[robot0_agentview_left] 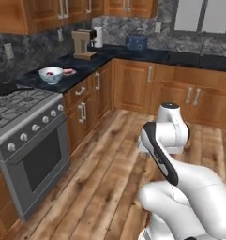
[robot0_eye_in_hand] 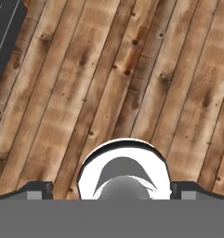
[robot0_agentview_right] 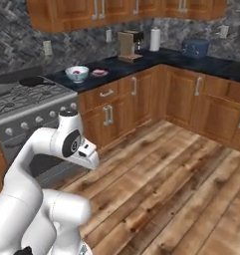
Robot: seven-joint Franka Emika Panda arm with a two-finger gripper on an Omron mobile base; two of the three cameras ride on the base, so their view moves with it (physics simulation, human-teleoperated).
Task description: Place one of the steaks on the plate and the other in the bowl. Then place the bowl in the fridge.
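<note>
The white bowl (robot0_agentview_left: 51,75) (robot0_agentview_right: 76,73) stands on the dark counter beside the stove, with one red steak (robot0_agentview_left: 49,73) (robot0_agentview_right: 77,72) inside it. Just right of it, the small pale plate (robot0_agentview_left: 70,72) (robot0_agentview_right: 99,73) carries the other steak (robot0_agentview_left: 68,71) (robot0_agentview_right: 98,72). My arm is folded up over the wooden floor, far from the counter. In the hand view my gripper (robot0_eye_in_hand: 112,191) faces down at the floorboards, open, with nothing between its fingertips (robot0_eye_in_hand: 39,190). The fridge is out of view.
A grey stove (robot0_agentview_left: 25,126) (robot0_agentview_right: 22,107) sits left of the counter. Further along the counter are a coffee machine (robot0_agentview_left: 84,43) (robot0_agentview_right: 127,46), a paper towel roll (robot0_agentview_right: 155,39) and a blue toaster (robot0_agentview_left: 136,42) (robot0_agentview_right: 194,48). Wooden cabinets line the corner around the open floor.
</note>
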